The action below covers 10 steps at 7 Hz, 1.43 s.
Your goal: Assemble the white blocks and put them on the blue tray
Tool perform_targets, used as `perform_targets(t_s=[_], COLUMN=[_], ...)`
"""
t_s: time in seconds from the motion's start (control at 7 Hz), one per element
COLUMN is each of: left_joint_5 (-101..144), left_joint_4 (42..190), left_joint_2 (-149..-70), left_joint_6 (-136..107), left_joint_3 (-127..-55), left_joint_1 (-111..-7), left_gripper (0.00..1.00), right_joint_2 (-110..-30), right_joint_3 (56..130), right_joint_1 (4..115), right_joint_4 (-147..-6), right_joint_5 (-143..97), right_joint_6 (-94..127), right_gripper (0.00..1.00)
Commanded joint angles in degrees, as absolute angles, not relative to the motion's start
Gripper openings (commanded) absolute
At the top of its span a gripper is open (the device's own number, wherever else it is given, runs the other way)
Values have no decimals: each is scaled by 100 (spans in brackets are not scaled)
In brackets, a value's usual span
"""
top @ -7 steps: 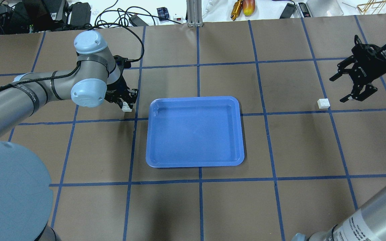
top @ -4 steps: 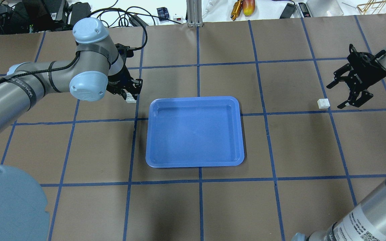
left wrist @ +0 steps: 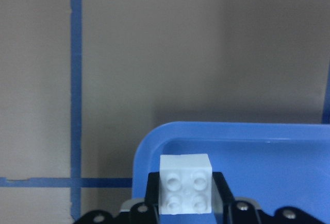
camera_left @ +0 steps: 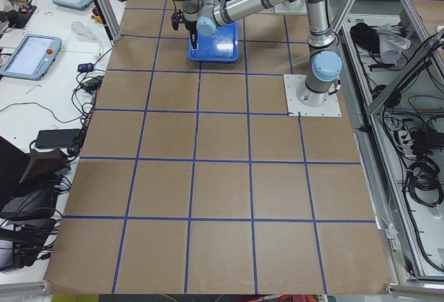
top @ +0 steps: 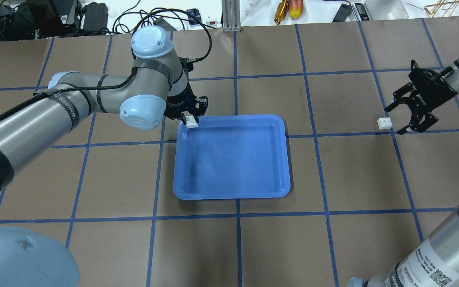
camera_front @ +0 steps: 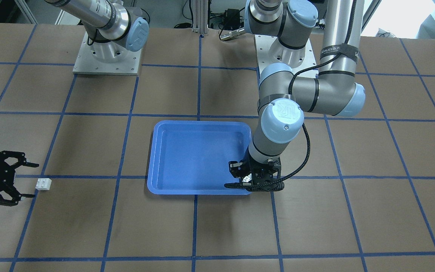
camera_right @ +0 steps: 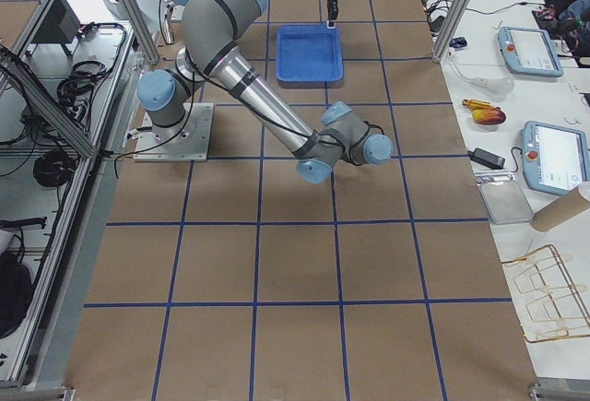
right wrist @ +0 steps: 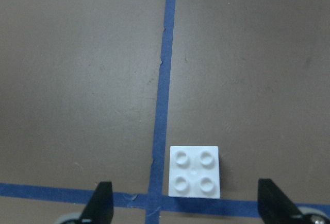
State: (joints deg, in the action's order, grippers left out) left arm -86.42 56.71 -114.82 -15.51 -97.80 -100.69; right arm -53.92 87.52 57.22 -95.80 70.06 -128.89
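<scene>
**Blocks not yet joined: one held over tray corner, one on table**

The left gripper [top: 191, 116] is closed on one block [left wrist: 185, 184], which is held by its side walls with the four studs facing the wrist camera. It hangs above the tray [top: 233, 196], at the far corner on the robot's left. The block does not touch the tray floor; in the wrist view it appears raised.

The second block [right wrist: 194, 171] lies studs-up on the table [top: 333, 179], well apart from the tray, with one edge on a blue tape line [right wrist: 160, 105]. The right gripper [top: 395, 119] is spread wide near it and holds nothing. In the right wrist view the block sits about midway between the jaws, with its sides square to them.

Judged step: grasping of the second block, then mating.

Notes for a good grasp:
- The jaws are to be lowered straight down, so that the block is not nudged.
- The flat side walls are to be pinched low, with the studs left free.
- For mating, the studs-up block is best seated flat on the tray floor, away from the sloped rim.
- The second block is then to be aligned square and pressed straight down.
</scene>
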Motion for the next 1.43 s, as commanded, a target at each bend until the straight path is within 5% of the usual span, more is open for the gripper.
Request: perform_targets(t_s=[0.0, 0.86, 1.14, 1.29], left_joint_5=[-8657, -8710, -8693, -8675], left_joint_4=[5669, 5449, 5458, 5458], left_joint_2=[-11575, -11584, -11601, -11593], left_joint_6=[-2107, -2628, -2628, -2584], left_joint_3=[-9800, -10292, -10301, -10318], left_joint_1=[-10518, -11074, -11083, -11100], left_gripper=[9, 8, 8, 20], right_joint_2=[-5361, -5335, -5335, -5335], right_joint_3=[8745, 8745, 8745, 8745], right_joint_1=[5722, 5730, 5730, 5739], right_joint_4=[-9580, -9510, -9510, -9510], right_joint_5=[6944, 6978, 7005, 7022], right_joint_6=[-12841, -12595, -12586, -12586], right_gripper=[100, 79, 61, 45])
